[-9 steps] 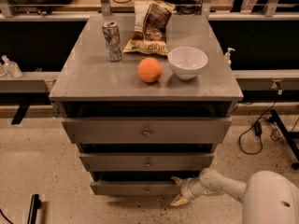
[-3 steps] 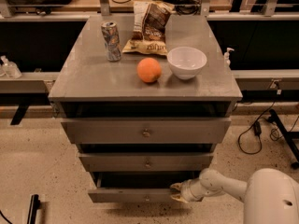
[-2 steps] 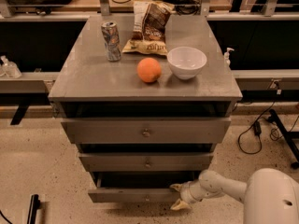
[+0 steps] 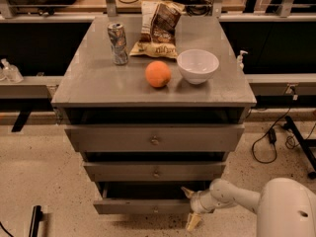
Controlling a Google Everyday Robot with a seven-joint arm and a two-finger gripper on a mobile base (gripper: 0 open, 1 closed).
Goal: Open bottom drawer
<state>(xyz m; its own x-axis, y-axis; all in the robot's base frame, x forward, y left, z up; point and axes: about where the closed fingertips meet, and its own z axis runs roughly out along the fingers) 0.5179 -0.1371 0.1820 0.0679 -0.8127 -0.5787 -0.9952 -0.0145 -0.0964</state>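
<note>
Grey bottom drawer [image 4: 143, 206] partly pulled out, gripper [image 4: 190, 207] at its front's right end, fingers spread wide above and below, clasping nothing, chip bag [image 4: 158, 26] print unreadable.

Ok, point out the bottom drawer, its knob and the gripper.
bottom drawer [image 4: 128, 207]: camera view, left of its front panel.
knob [image 4: 156, 210]: camera view, its centre.
gripper [image 4: 190, 207]: camera view, midway between fingertips, at drawer's right end.

Dim warm overhead light, shadowed drawer gaps [image 4: 153, 157], pale gripper [image 4: 189, 207] jaws at bottom drawer [image 4: 138, 207]

No legible text; gripper [image 4: 190, 207] beside bottom drawer [image 4: 138, 207]
</note>
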